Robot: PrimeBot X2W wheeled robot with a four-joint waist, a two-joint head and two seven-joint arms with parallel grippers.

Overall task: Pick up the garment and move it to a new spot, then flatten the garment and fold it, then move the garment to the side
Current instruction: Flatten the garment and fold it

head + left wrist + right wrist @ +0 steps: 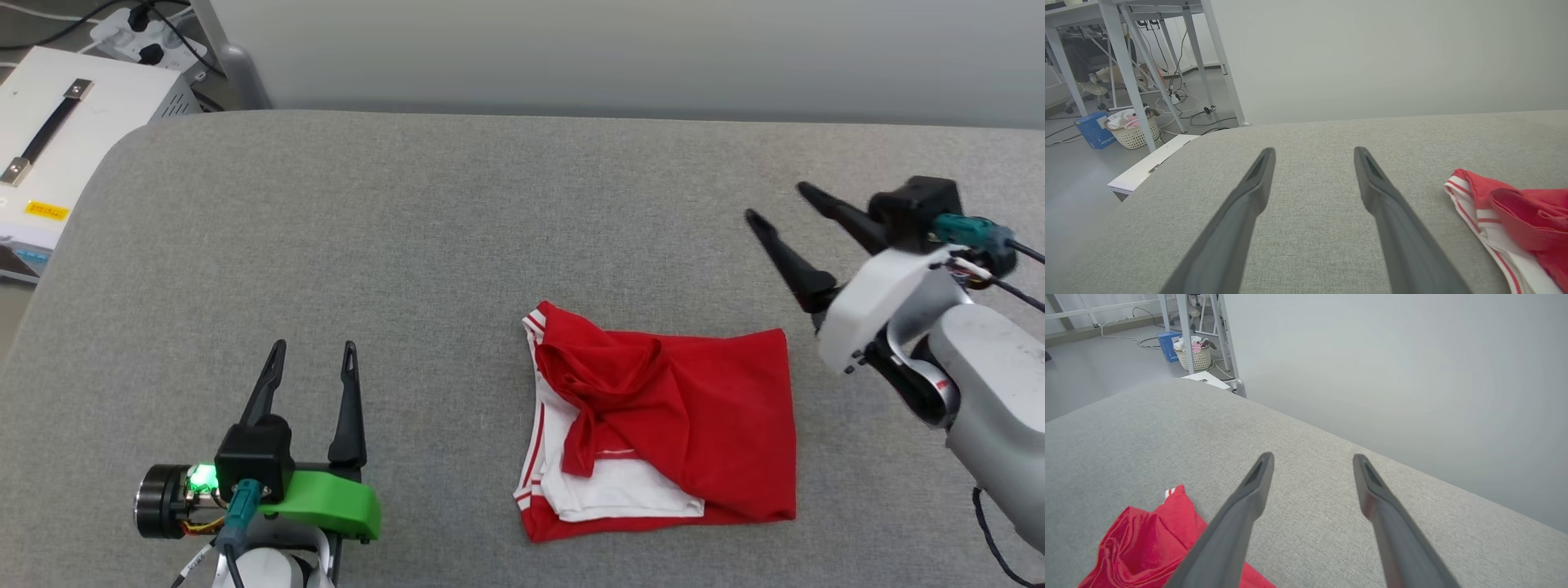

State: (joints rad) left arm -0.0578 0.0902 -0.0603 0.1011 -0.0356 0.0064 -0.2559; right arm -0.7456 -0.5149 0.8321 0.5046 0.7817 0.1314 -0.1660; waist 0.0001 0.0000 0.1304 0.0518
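Note:
The garment [678, 425], red with white sleeves and striped trim, lies folded into a rough rectangle on the grey table [424, 237], right of centre near the front. Its striped edge shows at the right of the left wrist view [1502, 212], and a red corner shows at the lower left of the right wrist view [1147, 547]. My left gripper [314, 353] stands open at the lower left, well clear of the cloth. My right gripper [780, 204] is open above and to the right of the garment, holding nothing.
A white equipment box [57, 139] with a black handle sits off the table's left corner. Beyond it are metal desk legs [1126, 73], a woven basket [1133, 130] and cables on the floor. A pale wall [620, 49] backs the table.

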